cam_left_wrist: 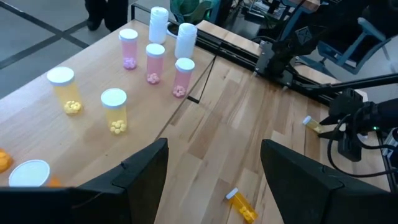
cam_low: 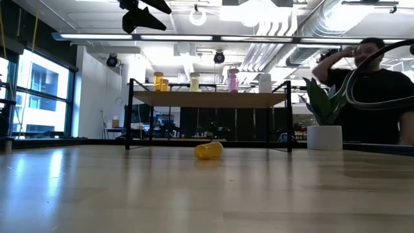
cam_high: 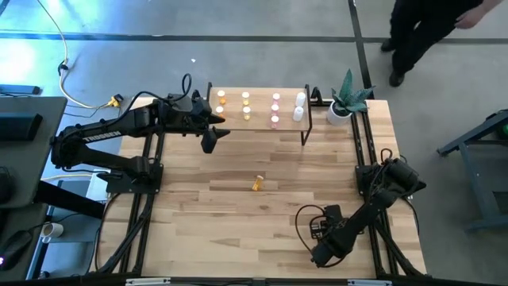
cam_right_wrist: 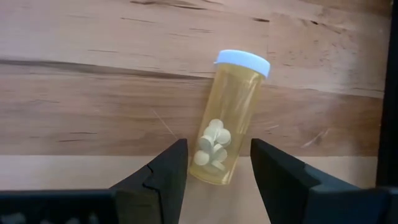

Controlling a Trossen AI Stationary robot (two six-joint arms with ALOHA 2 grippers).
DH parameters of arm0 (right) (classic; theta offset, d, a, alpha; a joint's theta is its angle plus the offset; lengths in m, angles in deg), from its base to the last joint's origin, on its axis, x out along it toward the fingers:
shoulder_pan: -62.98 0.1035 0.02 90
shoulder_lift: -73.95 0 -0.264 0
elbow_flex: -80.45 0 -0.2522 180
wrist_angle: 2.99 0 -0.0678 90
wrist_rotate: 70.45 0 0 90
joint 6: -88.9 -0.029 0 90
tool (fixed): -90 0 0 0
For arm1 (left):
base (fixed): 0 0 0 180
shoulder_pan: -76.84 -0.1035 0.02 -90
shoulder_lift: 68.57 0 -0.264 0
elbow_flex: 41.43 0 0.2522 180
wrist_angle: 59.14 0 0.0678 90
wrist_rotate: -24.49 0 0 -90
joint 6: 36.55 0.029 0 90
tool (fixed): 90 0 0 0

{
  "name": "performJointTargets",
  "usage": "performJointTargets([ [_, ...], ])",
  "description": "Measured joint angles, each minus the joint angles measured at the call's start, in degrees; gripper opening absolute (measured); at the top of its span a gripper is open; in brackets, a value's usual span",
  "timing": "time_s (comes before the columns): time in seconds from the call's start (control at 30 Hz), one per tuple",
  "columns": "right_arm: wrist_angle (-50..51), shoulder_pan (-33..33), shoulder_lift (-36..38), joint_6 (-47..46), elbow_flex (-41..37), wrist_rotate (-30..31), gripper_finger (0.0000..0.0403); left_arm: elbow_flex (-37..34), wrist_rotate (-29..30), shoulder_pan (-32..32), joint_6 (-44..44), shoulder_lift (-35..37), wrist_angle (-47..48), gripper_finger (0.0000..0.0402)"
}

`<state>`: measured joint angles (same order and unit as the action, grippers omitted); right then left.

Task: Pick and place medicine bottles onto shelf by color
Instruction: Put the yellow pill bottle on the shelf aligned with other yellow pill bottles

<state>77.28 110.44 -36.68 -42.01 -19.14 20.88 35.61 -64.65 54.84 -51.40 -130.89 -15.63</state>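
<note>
The shelf [cam_high: 262, 127] stands at the table's far edge. On it stand orange [cam_high: 221, 99], yellow [cam_left_wrist: 115, 111], pink [cam_left_wrist: 154, 62] and white [cam_left_wrist: 185, 37] bottles. One orange bottle [cam_high: 257, 183] lies on its side at mid-table and also shows in the low view [cam_low: 208, 150]. A yellow bottle [cam_right_wrist: 227, 124] lies on the table near the front right. My right gripper [cam_right_wrist: 219, 152] is open, its fingers on either side of this bottle's bottom end without plainly touching it. My left gripper [cam_high: 209, 137] is open and empty, high above the shelf's near left corner.
A white plant pot [cam_high: 340, 111] stands at the shelf's right end. A person [cam_high: 421, 32] stands beyond the table's far right corner. The black arm frames [cam_high: 135, 199] run along both table sides. The bare tabletop [cam_high: 214, 230] lies between the shelf and the near edge.
</note>
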Motion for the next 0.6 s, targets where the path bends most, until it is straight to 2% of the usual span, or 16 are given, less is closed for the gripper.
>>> performJointTargets([
  [0.23,-1.3,-0.3,-0.2,0.5,0.0,-0.1,0.0162,0.0,0.0,0.0,0.0,0.0,0.0,0.0243],
  [0.6,-3.0,-1.0,-0.2,1.8,0.0,-0.3,0.0093,0.0,-0.3,0.0,0.3,0.0,0.1,0.0243],
])
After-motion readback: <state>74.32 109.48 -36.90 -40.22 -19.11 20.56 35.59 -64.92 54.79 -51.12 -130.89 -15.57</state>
